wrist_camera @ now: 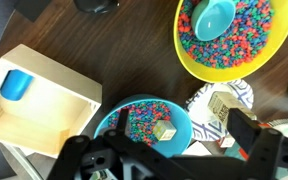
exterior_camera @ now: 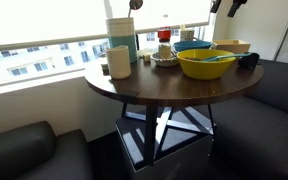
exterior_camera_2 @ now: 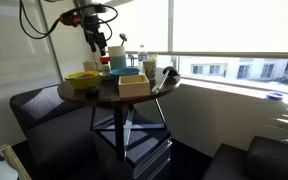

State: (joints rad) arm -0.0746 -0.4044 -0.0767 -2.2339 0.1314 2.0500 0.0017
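Observation:
My gripper (wrist_camera: 184, 125) is open and empty, high above the round dark table (exterior_camera: 134, 88). In the wrist view, a blue bowl (wrist_camera: 134, 122) of coloured beads lies below the jaws with a small tan cube (wrist_camera: 164, 130) in it. A patterned plate (wrist_camera: 227, 103) with a small carton on it lies beside the bowl. A yellow bowl (wrist_camera: 254, 40) of beads with a teal scoop (wrist_camera: 212, 17) sits beyond. The gripper also shows in both exterior views (exterior_camera: 229, 5) (exterior_camera_2: 101, 45), above the bowls (exterior_camera: 206, 63) (exterior_camera_2: 124, 72).
An open wooden box (wrist_camera: 59, 100) with a blue object (wrist_camera: 16, 85) inside stands beside the blue bowl, and shows in an exterior view (exterior_camera_2: 134, 86). A tall canister (exterior_camera: 121, 40), a mug (exterior_camera: 119, 62) and cups crowd the window side. Dark sofas (exterior_camera: 29, 150) surround the table.

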